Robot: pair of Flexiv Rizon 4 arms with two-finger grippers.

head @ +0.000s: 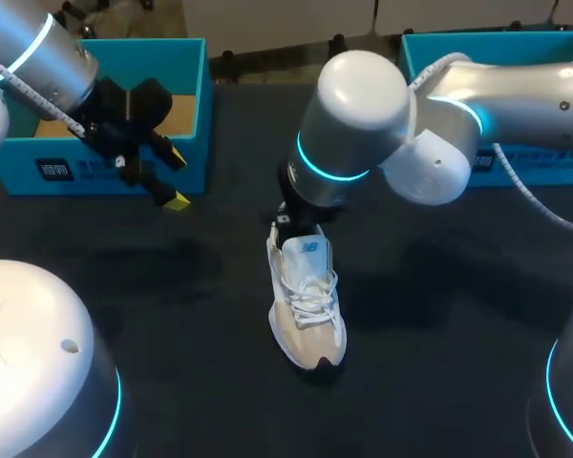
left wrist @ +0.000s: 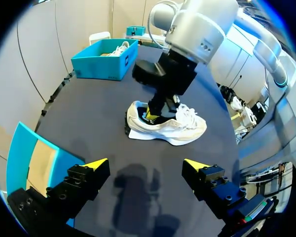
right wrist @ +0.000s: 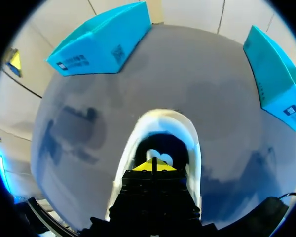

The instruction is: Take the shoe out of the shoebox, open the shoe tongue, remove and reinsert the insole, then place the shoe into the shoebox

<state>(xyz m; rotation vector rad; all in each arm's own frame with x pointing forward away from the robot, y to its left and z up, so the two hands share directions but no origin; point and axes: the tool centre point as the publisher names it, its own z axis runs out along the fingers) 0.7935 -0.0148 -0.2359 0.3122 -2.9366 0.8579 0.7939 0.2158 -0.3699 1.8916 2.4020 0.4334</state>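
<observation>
A white lace-up shoe (head: 306, 305) stands upright on the dark table, toe toward the front edge. My right gripper (head: 288, 224) comes down at its heel end. In the right wrist view its yellow tips (right wrist: 153, 166) are pressed together, shut, inside the shoe's opening (right wrist: 160, 129); I cannot see anything held between them. My left gripper (head: 175, 179) hangs open and empty at the back left, in front of the left teal shoebox (head: 124, 172). From the left wrist the open gripper (left wrist: 145, 165) faces the shoe (left wrist: 165, 126) from a distance.
A second teal shoebox (head: 516, 57) sits at the back right, with another white shoe (left wrist: 119, 48) in it. My right arm's elbow (head: 363, 105) stands over the middle of the table. Bare table lies on either side of the shoe.
</observation>
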